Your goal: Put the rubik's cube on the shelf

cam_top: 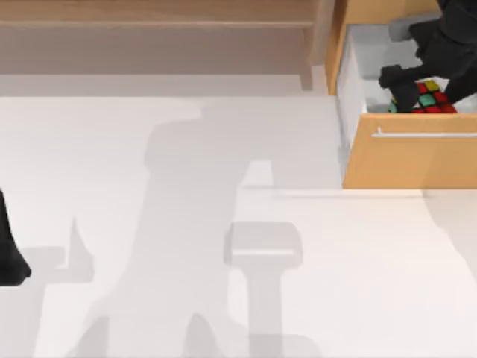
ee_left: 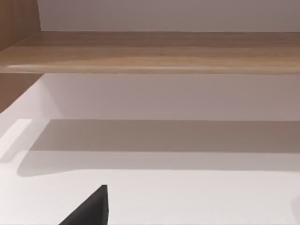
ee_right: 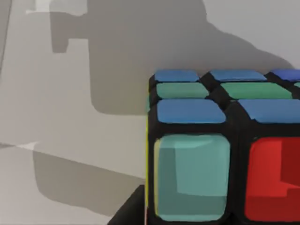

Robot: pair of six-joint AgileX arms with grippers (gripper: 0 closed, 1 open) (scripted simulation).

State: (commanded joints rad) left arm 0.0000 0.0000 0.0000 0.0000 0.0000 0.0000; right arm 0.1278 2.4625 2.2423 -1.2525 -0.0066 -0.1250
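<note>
The right gripper (cam_top: 406,88) reaches down into the open drawer (cam_top: 356,74) of the orange-wood cabinet (cam_top: 406,160). Whether its fingers clasp anything I cannot tell. The rubik's cube (cam_top: 431,98) lies in the drawer, right against the gripper (ee_right: 220,154). The shelf (cam_top: 156,13) runs well off to the gripper's left, along the far edge. The left arm (cam_top: 9,253) sits parked at the table's left edge.

Rendered tabletop workspace: plain white table (cam_top: 149,224), wooden shelf (cam_top: 149,15), drawer cabinet (cam_top: 410,160).
</note>
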